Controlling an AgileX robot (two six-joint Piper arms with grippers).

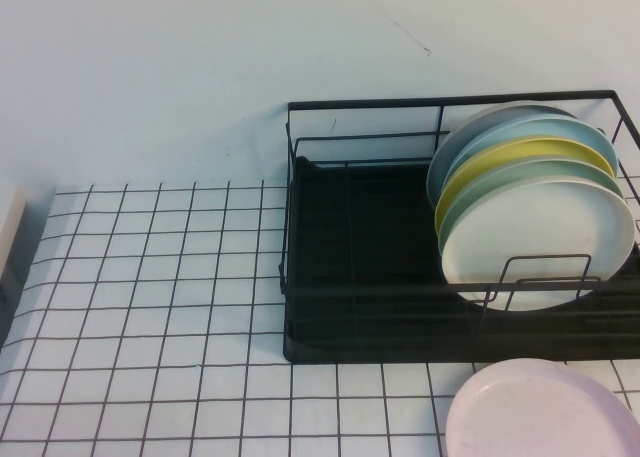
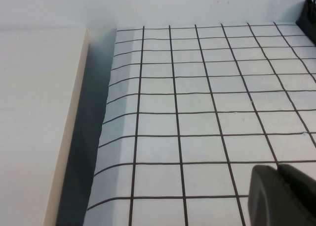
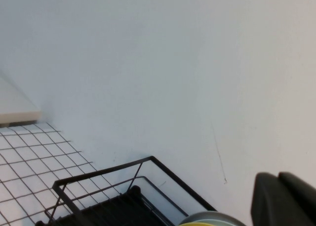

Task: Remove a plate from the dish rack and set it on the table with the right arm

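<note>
The pale pink plate point(image 1: 545, 412) lies flat on the white gridded table point(image 1: 150, 307) at the front right, just in front of the black wire dish rack point(image 1: 300, 227). Neither gripper shows in the high view. In the right wrist view, my right gripper point(image 3: 281, 201) is shut and empty, held up facing the wall above the rack's back corner point(image 3: 98, 179). In the left wrist view, my left gripper point(image 2: 279, 196) is shut and empty, low over the table point(image 2: 197, 97) at the left side.
Several plates stand on edge at the rack's right end, a white one point(image 1: 545, 237) in front and a yellow one point(image 1: 520, 155) behind it. A pale block point(image 2: 34, 127) borders the table's left edge. A wall stands close behind.
</note>
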